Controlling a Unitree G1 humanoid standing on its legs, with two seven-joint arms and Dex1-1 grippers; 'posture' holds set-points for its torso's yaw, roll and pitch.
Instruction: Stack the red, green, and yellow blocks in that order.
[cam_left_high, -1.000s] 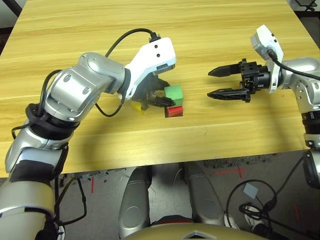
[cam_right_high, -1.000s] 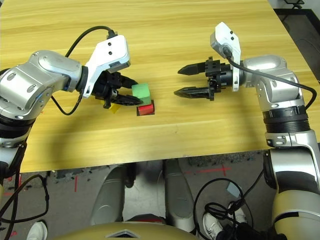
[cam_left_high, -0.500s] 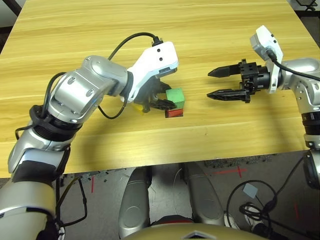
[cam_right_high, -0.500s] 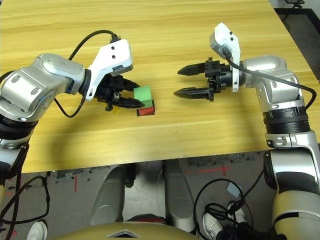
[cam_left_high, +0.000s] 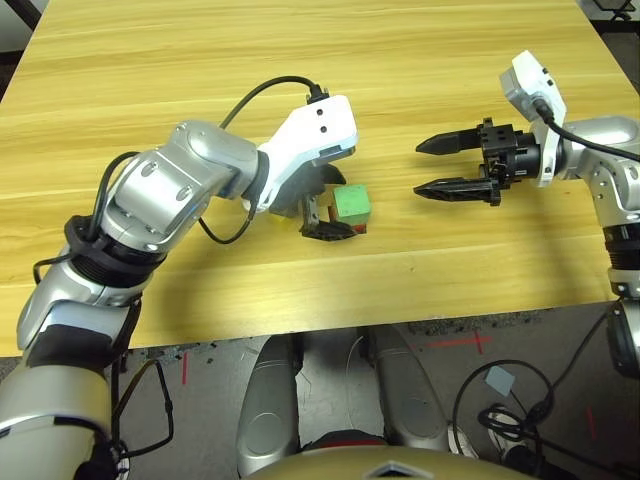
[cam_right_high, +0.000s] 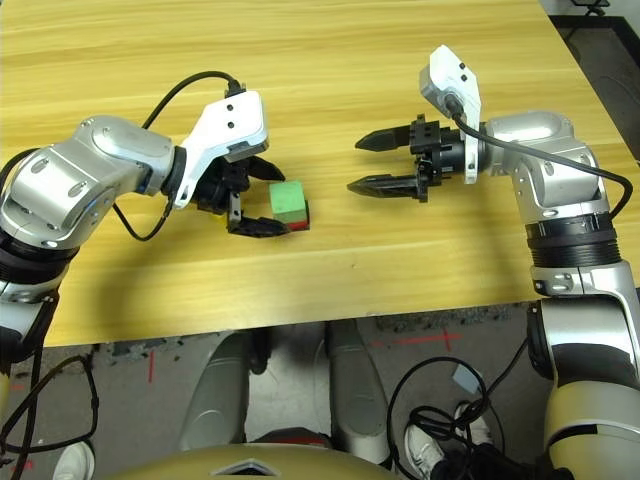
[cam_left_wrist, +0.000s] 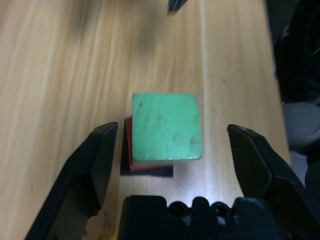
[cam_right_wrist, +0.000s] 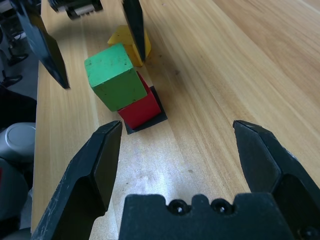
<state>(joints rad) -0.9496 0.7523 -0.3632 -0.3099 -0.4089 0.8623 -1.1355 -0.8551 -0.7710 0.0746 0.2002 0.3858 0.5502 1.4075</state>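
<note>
Two of the small plain cubes are already in a stack: the bright green cube (cam_left_wrist: 167, 126) sits on the bright red cube (cam_right_wrist: 141, 108), and the red one rests on a flat black square mark (cam_right_wrist: 160, 116) on the pale wood-grained worktop (cam_right_high: 360, 270). The green cube is off-centre, jutting past the red one on one side, with a strip of red showing along the other. The yellow cube (cam_right_wrist: 121, 37) is on the worktop, just beside the stack and partly behind the left arm's tool.

The left black two-fingered tool (cam_left_wrist: 172, 137) stands wide open, its fingers either side of the green cube with a gap each way, so it grips nothing. The right black two-fingered tool (cam_left_high: 432, 166) is likewise wide open and empty, well apart from the stack.

The step in hand looks like letting go of the green cube and clearing the stack. To do it well, I would back the left tool straight away along the line of its fingers, with no sideways swing, since either finger could catch the overhanging green cube and tip it. If the overhang seems too much, a light, level squeeze could centre it before yellow is added. Only after that should the tool turn to the yellow cube, with room kept from the stack.
</note>
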